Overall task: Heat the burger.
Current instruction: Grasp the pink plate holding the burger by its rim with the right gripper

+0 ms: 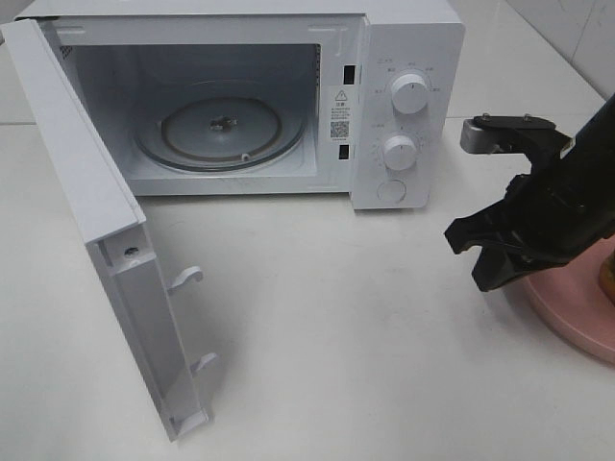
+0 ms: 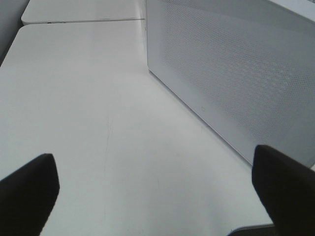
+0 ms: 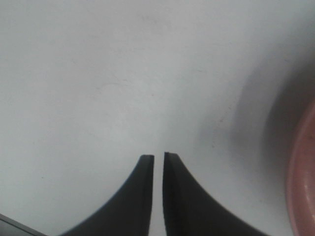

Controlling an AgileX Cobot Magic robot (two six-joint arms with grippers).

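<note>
Of the burger [image 1: 608, 274] only a golden-brown sliver shows at the right edge of the high view, on the round pink plate [image 1: 567, 312]; the arm and the frame's edge hide the rest. My right gripper [image 1: 468, 257] hangs over the table just left of the plate's rim [image 3: 302, 177]. In the right wrist view its fingertips [image 3: 158, 156] stand a thin slit apart with nothing between them. My left gripper [image 2: 155, 196] is wide open and empty, well above the table beside the microwave's perforated side wall [image 2: 236, 73]. The high view does not show it.
The white microwave [image 1: 408, 58] stands at the back with its door [image 1: 86, 211] swung fully open to the left. Its glass turntable [image 1: 221, 130] carries nothing. Two knobs sit on its right panel. White table stretches between the door and the plate.
</note>
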